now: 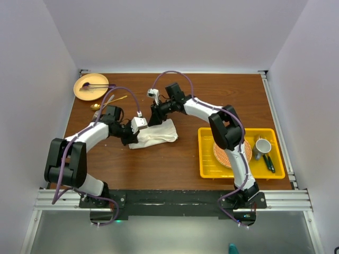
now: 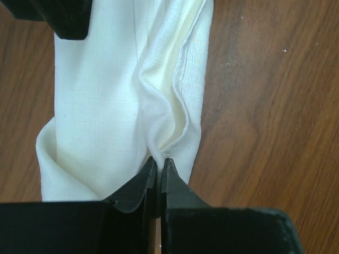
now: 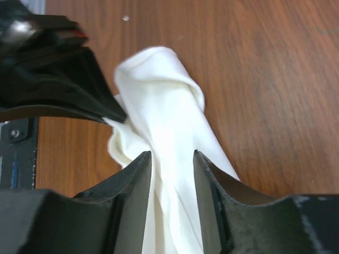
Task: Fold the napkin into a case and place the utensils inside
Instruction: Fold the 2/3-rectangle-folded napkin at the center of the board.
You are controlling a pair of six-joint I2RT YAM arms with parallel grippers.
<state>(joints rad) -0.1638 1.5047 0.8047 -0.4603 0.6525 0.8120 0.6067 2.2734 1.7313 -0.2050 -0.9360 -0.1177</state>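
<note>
Wooden table (image 1: 159, 164); left pincer (image 2: 159, 161) pinches napkin (image 2: 100, 106); right pincer (image 3: 172, 156) straddles it.

This looks like a robot laboratory cell. The brown wooden table (image 1: 175, 169) stands closed in by plain white walls (image 1: 175, 32) on three sides. The left arm (image 1: 90, 135) and the right arm (image 1: 206, 111) are bolted to a metal rail (image 1: 286, 197) along the table's near edge, and purple cables (image 1: 170, 72) run along them. A yellow tray (image 1: 207, 159) sits by the right edge.
</note>
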